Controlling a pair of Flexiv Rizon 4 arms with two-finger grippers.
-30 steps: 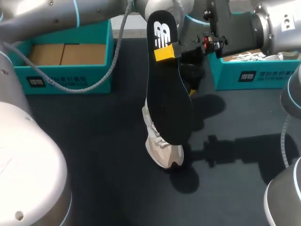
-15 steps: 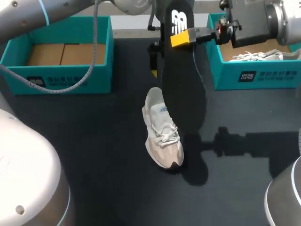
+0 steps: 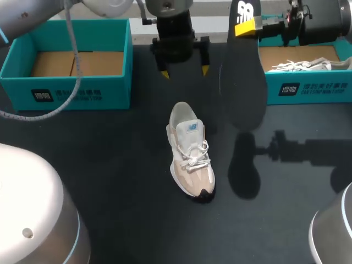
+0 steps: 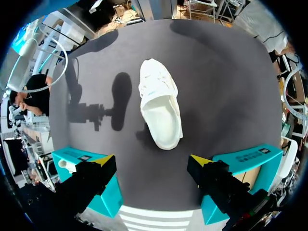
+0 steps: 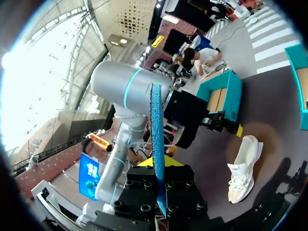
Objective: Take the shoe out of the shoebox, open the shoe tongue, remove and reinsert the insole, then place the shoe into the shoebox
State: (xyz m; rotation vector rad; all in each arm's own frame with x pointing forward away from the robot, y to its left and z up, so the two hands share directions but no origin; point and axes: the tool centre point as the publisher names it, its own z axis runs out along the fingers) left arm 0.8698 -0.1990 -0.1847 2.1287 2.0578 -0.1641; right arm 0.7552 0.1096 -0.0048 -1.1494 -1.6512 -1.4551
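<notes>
The shoe (image 3: 190, 151) lies out on the dark table (image 3: 110, 165), near the middle. It rests on its sole with its toe toward the robot and its laces tied across the top. In the left wrist view the shoe (image 4: 161, 108) sits ahead of the left gripper (image 4: 151, 161), whose fingers are spread wide with nothing between them. From the head view that left gripper (image 3: 184, 70) hangs above the table just beyond the shoe's heel, apart from it.

The right gripper (image 3: 246, 28) is clamped on the insole (image 3: 245, 82) near its heel end. The black insole hangs down from it in the air, in front of the right box (image 3: 308, 88) and to the right of the shoe, touching neither. Its shadow (image 3: 243, 170) falls on the table beside the shoe's toe. In the right wrist view the insole (image 5: 156, 120) shows edge-on, rising from between the two fingers of the right gripper (image 5: 159, 163), with the shoe (image 5: 243, 168) on the table well beyond.

The left box (image 3: 82, 93), teal with a brown cardboard floor, stands at the far left of the table. The right box holds something white with laces (image 3: 297, 66), probably a second shoe, though only part of it shows.
</notes>
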